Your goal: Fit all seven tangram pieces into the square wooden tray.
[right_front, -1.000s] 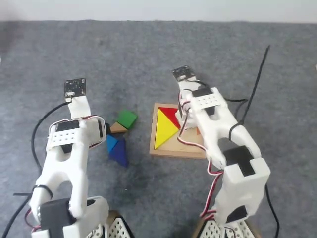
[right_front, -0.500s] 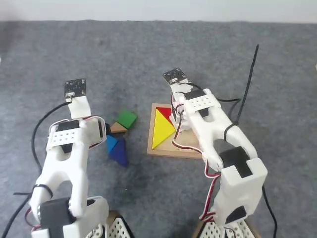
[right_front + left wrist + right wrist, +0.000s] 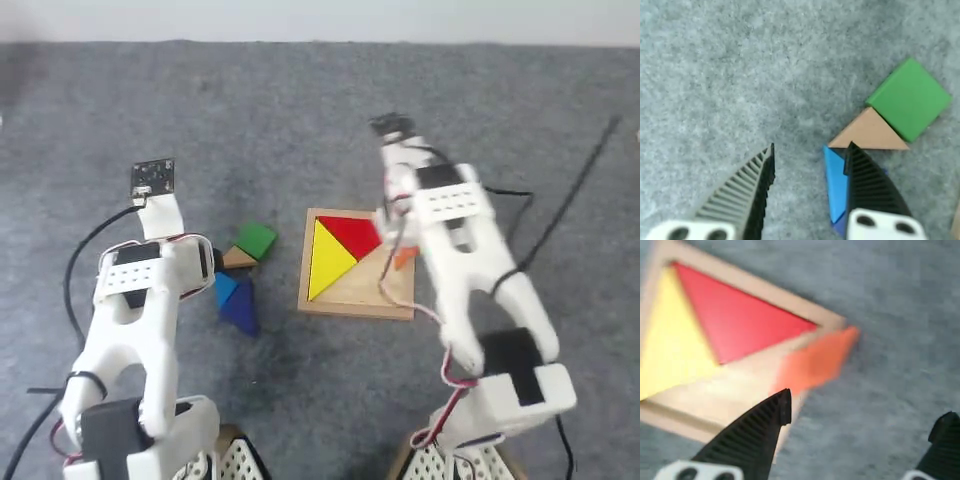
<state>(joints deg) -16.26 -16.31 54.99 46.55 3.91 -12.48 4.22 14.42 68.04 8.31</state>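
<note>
1. While a grey felt-like surface [image 3: 300, 120] covers the table, a pale wall [image 3: 300, 20] runs along the top of the high view.
2. At the centre lies the square wooden tray [image 3: 355, 305], holding a yellow triangle [image 3: 328, 260] and a red triangle [image 3: 352, 236] side by side.
3. An orange piece [image 3: 815, 362] sits at the tray's right edge, blurred, seemingly across the rim.
4. Left of the tray, on the surface, a green square [image 3: 256, 240], a tan triangle [image 3: 238, 258] and blue pieces [image 3: 232, 298] are clustered.
5. The left gripper [image 3: 811, 150] is partly open, one finger over the blue pieces.
6. The right gripper [image 3: 866, 405] is spread wide, pinching nothing, beside the orange piece.
</note>
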